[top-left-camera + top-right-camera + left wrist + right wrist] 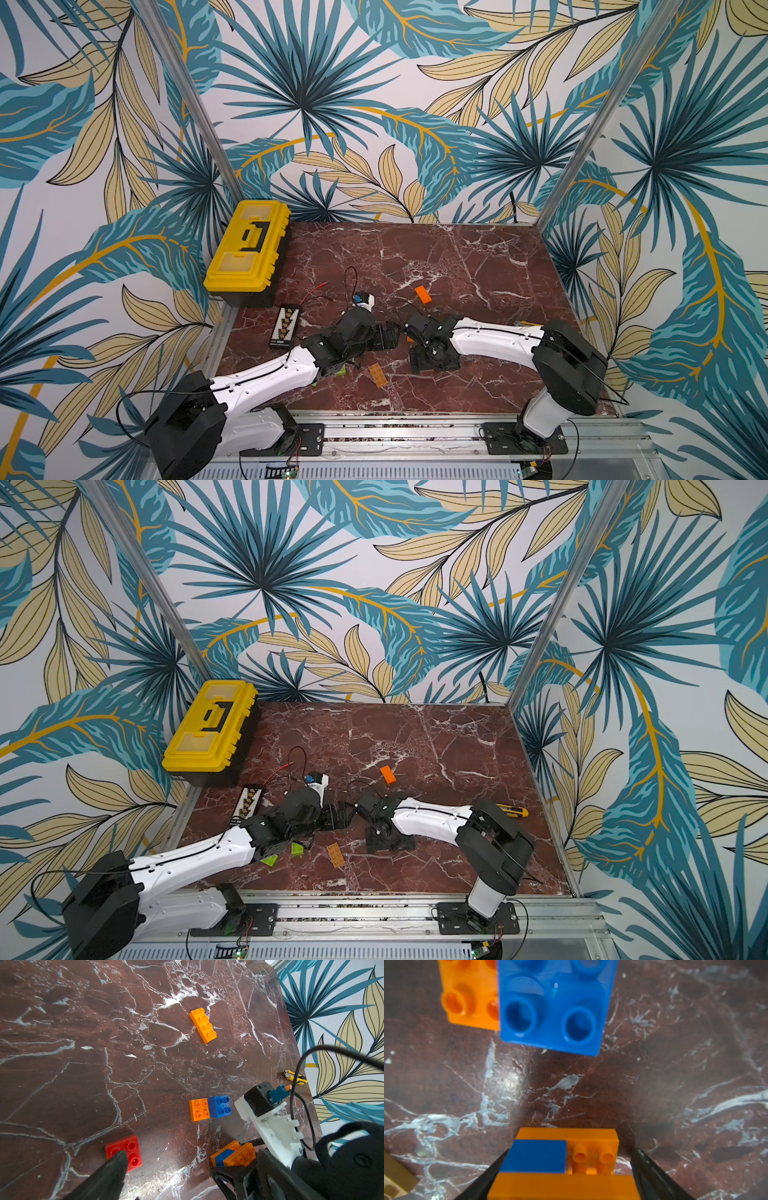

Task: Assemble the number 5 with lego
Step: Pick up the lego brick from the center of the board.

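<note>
Right end effector (571, 1150) is down over the orange-and-blue stack (562, 1159), one finger on each side of it. The jaws stand wide, but I can't tell whether they are bearing on the plastic. The stack's long axis runs across the jaw, finger to finger, so closing would take it end to end.

Straight out past the fingertips, clear of the stack, a blue square brick (554, 1007) sits butted against an orange square brick (471, 995), both studs up on the tabletop (675, 1084). My read is that the stack joins that pair, so the coming move runs forward along the fingers' line. The right arm is plainly the nearer one.

Left end effector (168, 1161) is spread fully and empty, with one finger over the red brick (124, 1153).

Further out, a long orange brick (203, 1025) lies alone. A tan long brick (377, 374) lies toward the front edge, and lime green pieces (297, 848) sit beside the left arm.

Only one container is here, the yellow toolbox (247, 245) in the far corner. Its lid is shut, so I can't see what it holds, and nothing rests on top.
</note>
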